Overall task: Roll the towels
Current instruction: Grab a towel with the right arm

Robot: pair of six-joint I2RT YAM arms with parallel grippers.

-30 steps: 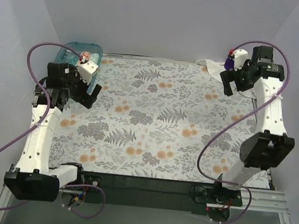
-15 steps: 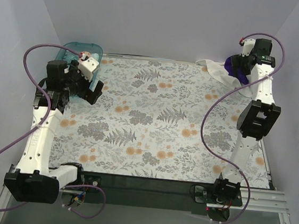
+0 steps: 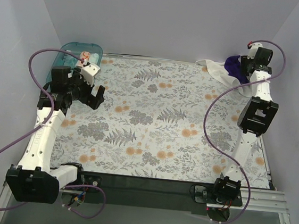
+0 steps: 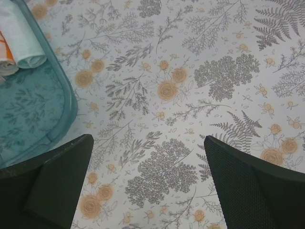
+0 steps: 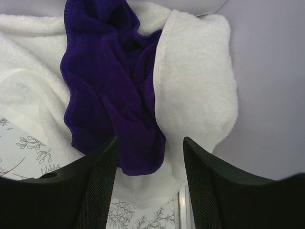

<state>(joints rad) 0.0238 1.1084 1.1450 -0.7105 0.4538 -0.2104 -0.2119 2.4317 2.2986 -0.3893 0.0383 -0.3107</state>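
Note:
A dark purple towel [image 3: 233, 63] lies crumpled on a larger white towel [image 3: 214, 69] in the far right corner. My right gripper [image 3: 244, 68] hovers open just above them. In the right wrist view its jaws [image 5: 150, 140] stand apart over the near edge of the purple towel [image 5: 112, 90] and the white towel [image 5: 198, 81], holding nothing. My left gripper [image 3: 93, 96] is open and empty over the floral sheet beside the tray [image 4: 147, 140]. Two small rolled towels, pale teal [image 4: 25, 42] and white-orange [image 4: 4, 53], lie in the tray.
The teal translucent tray [image 3: 70, 50] stands at the far left corner; its rim [image 4: 66, 102] is just left of my left fingers. The floral-patterned sheet [image 3: 165, 119] covers the table. Grey walls close in on the left, back and right.
The right arm has swung back and right into the far corner, bringing its open gripper over the purple and white towels. The left gripper has moved a little down and right, off the tray.

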